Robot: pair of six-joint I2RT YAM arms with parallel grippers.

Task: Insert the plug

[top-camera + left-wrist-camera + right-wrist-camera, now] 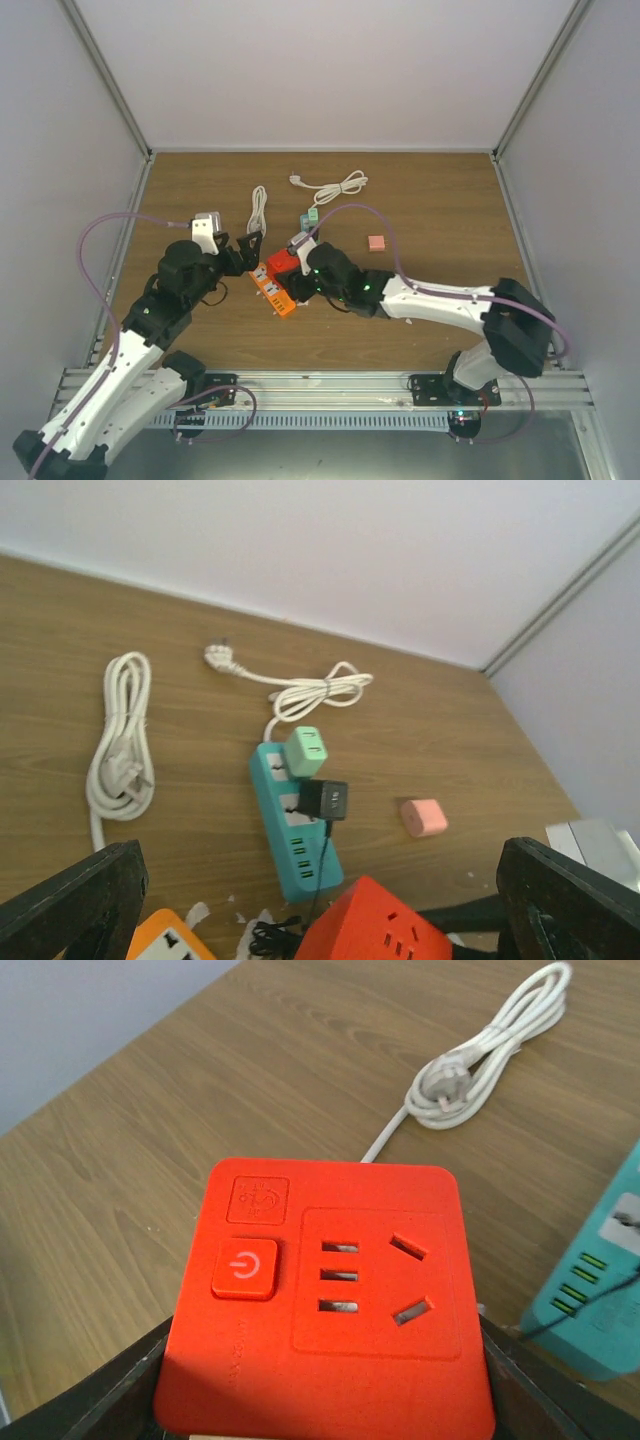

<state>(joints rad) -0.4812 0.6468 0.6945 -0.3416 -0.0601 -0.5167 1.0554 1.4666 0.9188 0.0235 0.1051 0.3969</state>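
Plug apparently upright on teal strip, wire lengthwise

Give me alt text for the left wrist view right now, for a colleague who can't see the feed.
The black plug sits on a teal power strip beside a green adapter, its thin wire trailing toward the camera. The left gripper is open, its fingers framing a red socket cube at the bottom edge.
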